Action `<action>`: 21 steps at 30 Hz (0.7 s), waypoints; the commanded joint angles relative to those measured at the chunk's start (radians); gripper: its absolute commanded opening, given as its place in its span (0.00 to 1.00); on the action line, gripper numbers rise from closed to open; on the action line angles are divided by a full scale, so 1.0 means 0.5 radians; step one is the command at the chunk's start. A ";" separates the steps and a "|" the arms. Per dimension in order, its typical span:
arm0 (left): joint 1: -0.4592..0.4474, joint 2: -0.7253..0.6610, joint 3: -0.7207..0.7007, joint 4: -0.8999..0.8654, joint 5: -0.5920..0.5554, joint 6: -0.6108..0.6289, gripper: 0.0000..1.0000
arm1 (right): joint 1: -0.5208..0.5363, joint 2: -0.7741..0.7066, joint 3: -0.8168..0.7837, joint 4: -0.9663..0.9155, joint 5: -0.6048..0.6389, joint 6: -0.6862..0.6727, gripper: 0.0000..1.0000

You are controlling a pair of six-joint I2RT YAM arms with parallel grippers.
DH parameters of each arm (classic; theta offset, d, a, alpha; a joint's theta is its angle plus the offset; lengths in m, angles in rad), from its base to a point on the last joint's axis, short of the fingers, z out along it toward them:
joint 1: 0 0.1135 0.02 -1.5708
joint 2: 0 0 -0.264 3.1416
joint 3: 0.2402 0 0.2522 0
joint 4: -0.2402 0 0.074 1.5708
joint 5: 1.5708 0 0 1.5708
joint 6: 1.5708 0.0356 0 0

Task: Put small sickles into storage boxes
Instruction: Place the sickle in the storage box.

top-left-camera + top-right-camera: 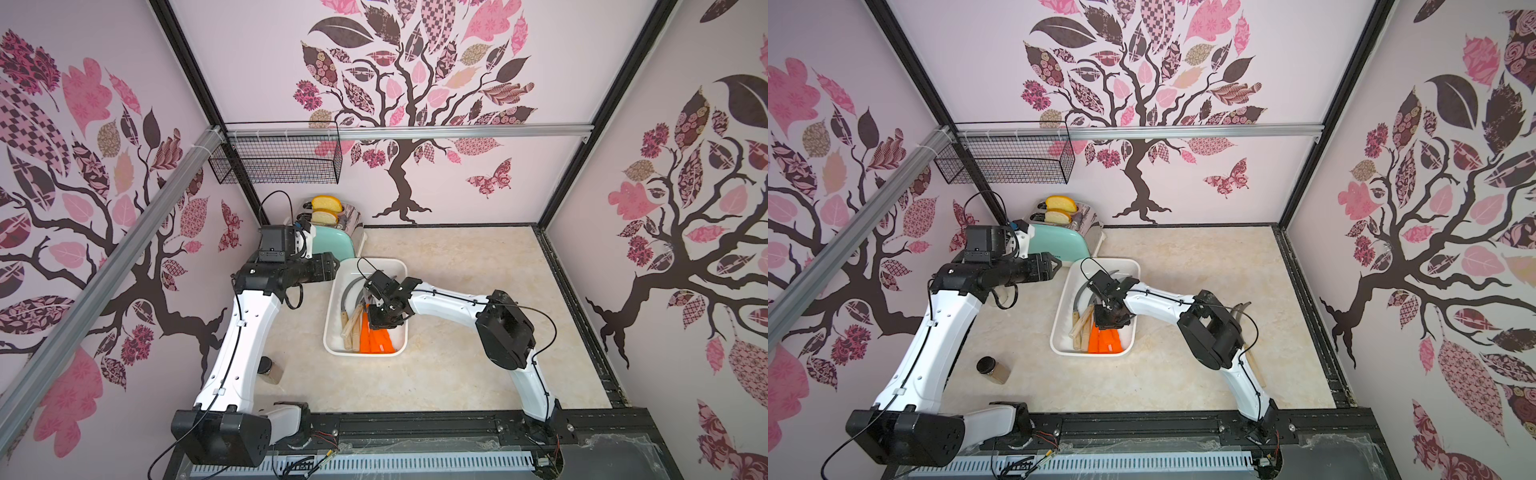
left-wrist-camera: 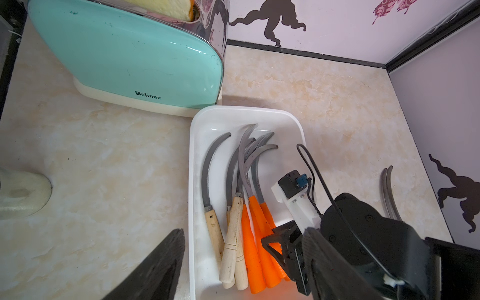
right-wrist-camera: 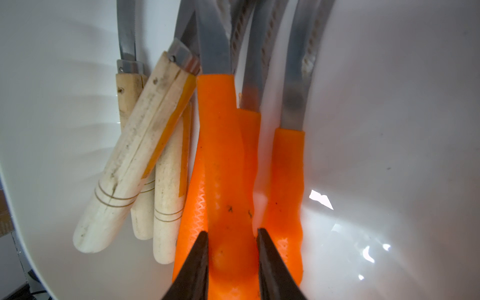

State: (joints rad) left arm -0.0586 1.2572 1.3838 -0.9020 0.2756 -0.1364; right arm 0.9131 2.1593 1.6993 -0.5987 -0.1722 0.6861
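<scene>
Sickles [image 2: 235, 220] are mostly in. We count about seven piled side by side in the white tray [image 2: 233, 110], three with pale wood handles and four with orange. The two loose sickles [image 1: 1243, 308] lie outside on the surface [image 1: 1183, 257] near the right wall, partly hidden behind the right arm [image 1: 1163, 301]. We judge those are what is left.

We see the right end effector [image 3: 232, 235] down inside the tray, clenched on the top orange-handled sickle [image 3: 223, 155]. That one seems to lie on the pile, not yet let go. We see the left end effector [image 1: 1052, 266] spread wide and empty, hovering by the tray's far corner beside the toaster [image 2: 130, 57].

Room:
- The tray floor is bare on the right-arm side.
- The toaster crowds the far-left corner.
- Bare surface is wide between the tray and the right wall.
- We flag the raised rim and the curved blade tips as snag points.
</scene>
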 commanded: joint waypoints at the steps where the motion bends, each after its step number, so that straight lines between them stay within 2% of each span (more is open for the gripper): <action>1: 0.004 -0.012 0.049 0.029 0.027 0.027 0.76 | -0.019 0.025 0.008 0.016 0.004 -0.022 0.04; 5: 0.005 -0.017 0.037 0.004 0.027 0.049 0.76 | -0.019 0.031 0.012 0.027 -0.014 -0.016 0.06; 18: 0.005 -0.003 0.056 0.018 0.025 0.044 0.76 | -0.018 0.061 0.041 -0.029 -0.015 -0.067 0.25; 21: 0.004 0.000 0.061 0.024 0.026 0.046 0.76 | -0.018 0.069 0.051 -0.045 -0.006 -0.080 0.26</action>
State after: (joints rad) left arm -0.0586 1.2572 1.3872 -0.9028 0.2775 -0.1204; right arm 0.9100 2.1773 1.6989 -0.5987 -0.1867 0.6655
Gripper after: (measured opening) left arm 0.758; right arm 0.308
